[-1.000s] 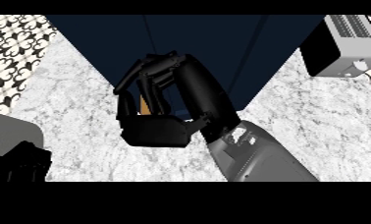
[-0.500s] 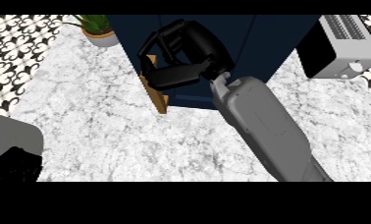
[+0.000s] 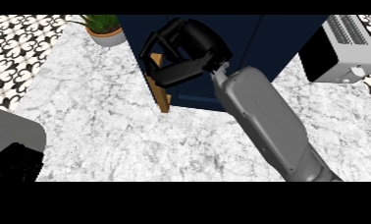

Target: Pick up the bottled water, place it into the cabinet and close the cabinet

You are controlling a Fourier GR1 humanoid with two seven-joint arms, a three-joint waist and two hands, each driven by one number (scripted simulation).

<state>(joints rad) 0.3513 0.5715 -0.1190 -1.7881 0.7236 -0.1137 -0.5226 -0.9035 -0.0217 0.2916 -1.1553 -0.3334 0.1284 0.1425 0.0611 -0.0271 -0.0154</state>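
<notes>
head view, right hand (image 3: 187,51) against cabinet (image 3: 239,46), bottled water unseen

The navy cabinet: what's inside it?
Not visible. The navy cabinet shows only its front and a wooden door edge, with the right hand covering that spot. No bottled water shows.

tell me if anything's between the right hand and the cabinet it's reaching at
Nothing visible stands between them. The right hand is already up against the dark blue cabinet, by the wooden edge at its left side. The bottled water can't be seen; the potted plant sits off to the left.
</notes>
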